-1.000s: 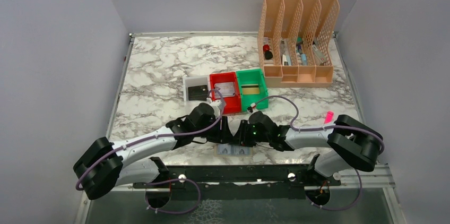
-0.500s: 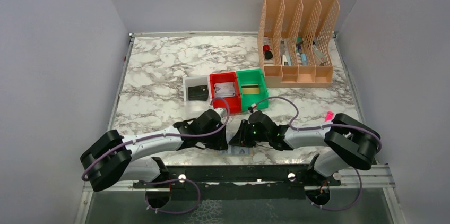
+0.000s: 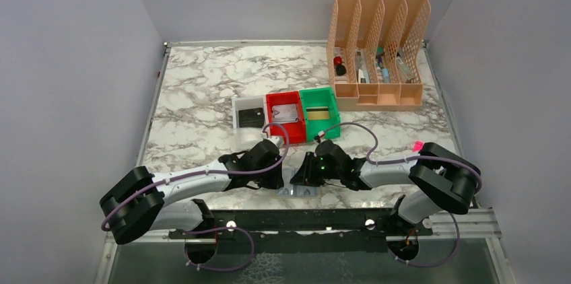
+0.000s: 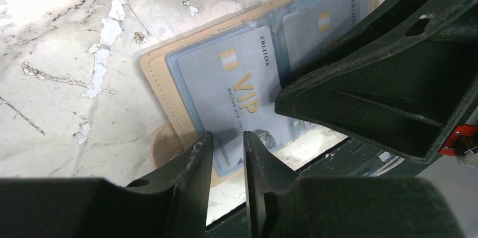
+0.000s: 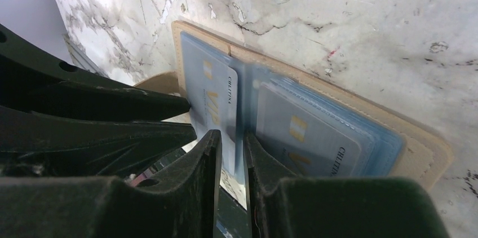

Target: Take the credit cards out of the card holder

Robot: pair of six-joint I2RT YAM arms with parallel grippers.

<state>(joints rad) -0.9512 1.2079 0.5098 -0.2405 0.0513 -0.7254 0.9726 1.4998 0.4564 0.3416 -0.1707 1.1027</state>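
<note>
Card holder [image 4: 153,71]: matt tan leather-like cover, glossy transparent blue-grey plastic pockets. Credit cards [image 4: 237,88]: smooth pale plastic, shiny gold print. Desk [image 4: 67,52]: smooth, marble-patterned, slightly glossy.

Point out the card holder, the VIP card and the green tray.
card holder [image 4: 153,74], left wrist view, tan border at its left edge.
VIP card [image 4: 237,94], left wrist view, middle of its face.
green tray [image 3: 316,91], top view, its far rim.

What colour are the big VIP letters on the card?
Gold, on a pale grey card; clearest in the left wrist view.
</note>
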